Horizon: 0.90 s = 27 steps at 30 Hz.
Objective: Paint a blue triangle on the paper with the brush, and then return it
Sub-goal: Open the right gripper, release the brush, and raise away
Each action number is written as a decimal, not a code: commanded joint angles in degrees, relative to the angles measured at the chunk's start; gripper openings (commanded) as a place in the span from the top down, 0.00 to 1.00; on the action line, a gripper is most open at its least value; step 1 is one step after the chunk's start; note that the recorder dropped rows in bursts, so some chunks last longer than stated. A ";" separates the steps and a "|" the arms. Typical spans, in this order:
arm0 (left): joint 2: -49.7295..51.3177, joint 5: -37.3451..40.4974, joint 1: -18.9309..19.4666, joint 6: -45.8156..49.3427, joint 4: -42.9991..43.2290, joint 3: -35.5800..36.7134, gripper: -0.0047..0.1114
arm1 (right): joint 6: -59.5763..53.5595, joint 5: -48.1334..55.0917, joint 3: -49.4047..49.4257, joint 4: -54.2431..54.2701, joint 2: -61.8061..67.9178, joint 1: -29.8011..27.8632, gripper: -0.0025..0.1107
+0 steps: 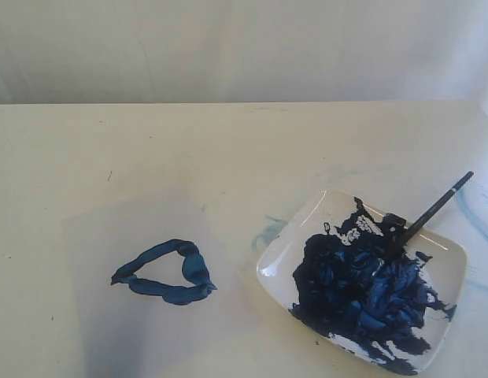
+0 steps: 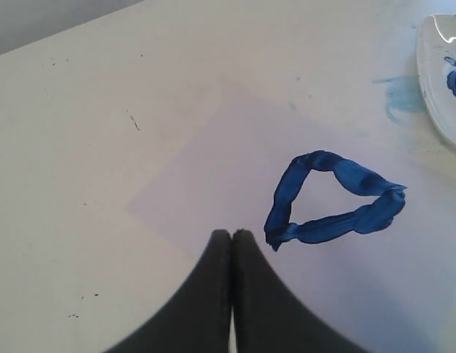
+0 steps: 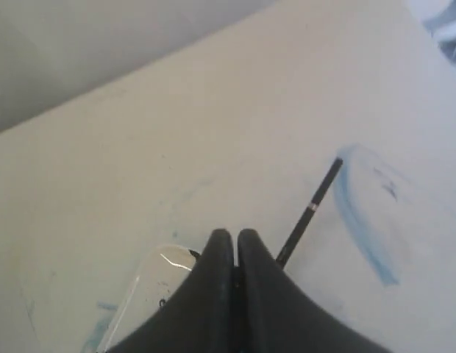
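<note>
The blue triangle [image 1: 167,272] is painted on the pale paper [image 1: 134,236] at the table's left front; it also shows in the left wrist view [image 2: 332,198]. The thin black brush [image 1: 433,211] leans in the white dish [image 1: 279,253] with its tip in the dark-blue paint, handle pointing up to the right. No arm shows in the exterior view. My left gripper [image 2: 232,234] is shut and empty held high in front of the paper [image 2: 198,184]. My right gripper [image 3: 229,234] is shut with nothing in it, high up and short of the dish [image 3: 151,283]; the brush handle [image 3: 310,212] lies apart behind it.
Faint light-blue smears mark the cream tabletop left of the dish [image 1: 268,230] and at the right edge [image 1: 474,214]. The dish edge [image 2: 434,81] shows in a corner of the left wrist view. A pale wall stands behind the table.
</note>
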 commanded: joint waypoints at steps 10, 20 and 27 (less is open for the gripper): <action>-0.36 0.22 -0.37 0.02 -0.73 0.37 0.96 | -4.30 -2.55 2.92 -5.88 -25.35 -0.45 0.98; -0.56 0.21 -0.37 0.02 -0.73 0.37 0.96 | -4.87 -5.46 2.92 -5.12 -37.38 3.27 0.98; -3.20 0.21 -0.37 0.02 -0.73 0.37 0.96 | -6.84 -1.18 2.92 -10.95 -37.36 9.33 0.98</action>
